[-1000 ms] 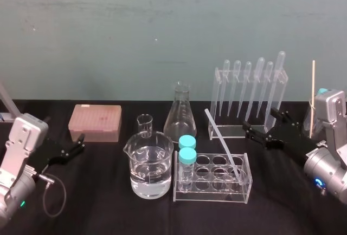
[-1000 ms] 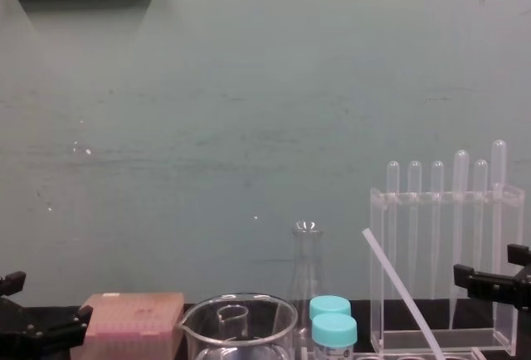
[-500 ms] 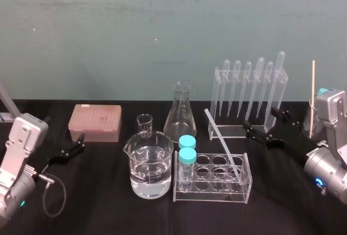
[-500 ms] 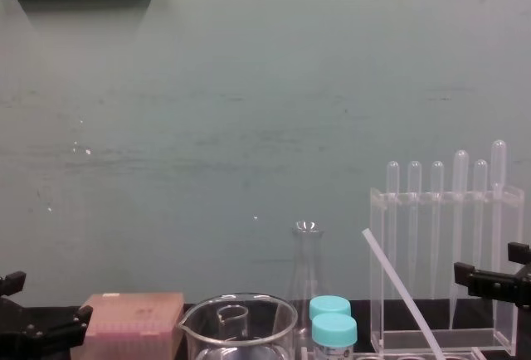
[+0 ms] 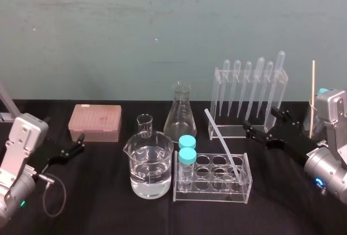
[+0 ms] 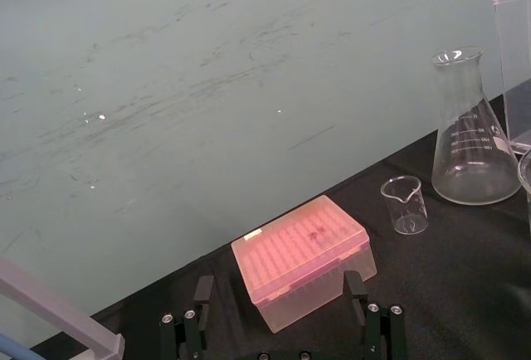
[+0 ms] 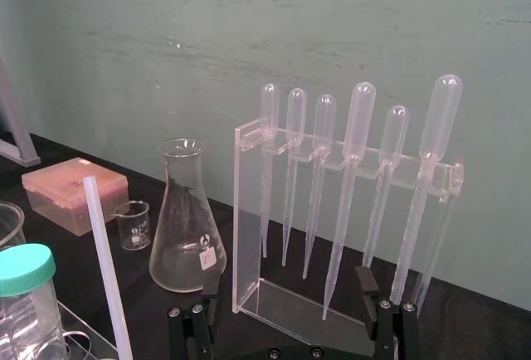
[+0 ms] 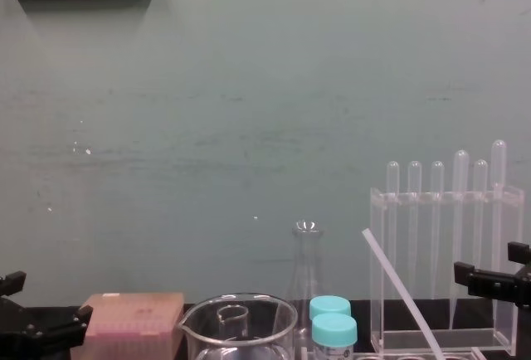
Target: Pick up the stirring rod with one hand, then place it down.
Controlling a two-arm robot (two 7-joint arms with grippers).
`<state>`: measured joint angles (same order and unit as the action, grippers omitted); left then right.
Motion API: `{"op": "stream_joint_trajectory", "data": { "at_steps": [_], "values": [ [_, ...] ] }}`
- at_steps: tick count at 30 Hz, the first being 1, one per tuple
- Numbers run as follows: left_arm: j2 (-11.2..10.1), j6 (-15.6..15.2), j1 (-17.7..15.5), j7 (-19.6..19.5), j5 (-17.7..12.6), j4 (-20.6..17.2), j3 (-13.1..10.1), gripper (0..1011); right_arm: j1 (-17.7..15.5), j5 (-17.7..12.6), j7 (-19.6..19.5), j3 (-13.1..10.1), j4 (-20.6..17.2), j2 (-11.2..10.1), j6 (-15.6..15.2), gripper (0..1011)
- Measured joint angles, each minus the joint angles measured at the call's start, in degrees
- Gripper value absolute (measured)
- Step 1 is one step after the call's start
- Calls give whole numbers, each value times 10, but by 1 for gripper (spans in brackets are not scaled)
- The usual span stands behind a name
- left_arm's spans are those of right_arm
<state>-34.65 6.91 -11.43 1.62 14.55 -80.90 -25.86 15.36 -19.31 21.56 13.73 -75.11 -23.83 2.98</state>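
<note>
Stirring rod: the stirring rod (image 5: 222, 144) stands slanted in the clear tube rack (image 5: 211, 191) at the near middle of the worktop (image 5: 108, 202). Its lower end sits in a hole at the right end of the tube rack, and its upper end leans to the left and far side. No gripper touches it.
Right gripper: the right gripper (image 5: 261, 122) is at the right side, near the pipette rack (image 5: 219, 75) and to the right of the rod, apart from it. Its fingers are wide apart and hold nothing.
Left gripper: the left gripper (image 5: 81, 142) is at the far left of the worktop, near the pink box (image 5: 95, 122). Its fingers are also apart and hold nothing.
Pipette rack: it stands at the far right and carries six pipettes (image 5: 259, 83) that hang upright.
Glassware: a conical flask (image 5: 180, 115) stands far in the middle. A small beaker (image 5: 145, 125) is to its left, and a large beaker (image 5: 150, 164) with clear liquid is nearer.
Vials: two vials (image 5: 187, 148) with teal caps stand in the left end of the tube rack.
</note>
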Motion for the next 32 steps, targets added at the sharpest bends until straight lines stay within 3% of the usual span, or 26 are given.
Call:
{"op": "stream_joint_trajectory", "data": {
  "at_steps": [32],
  "values": [
    [0, 0, 0, 0, 0, 0, 0, 1000, 0, 0, 0, 0, 0, 0, 0, 1000]
  ]
}}
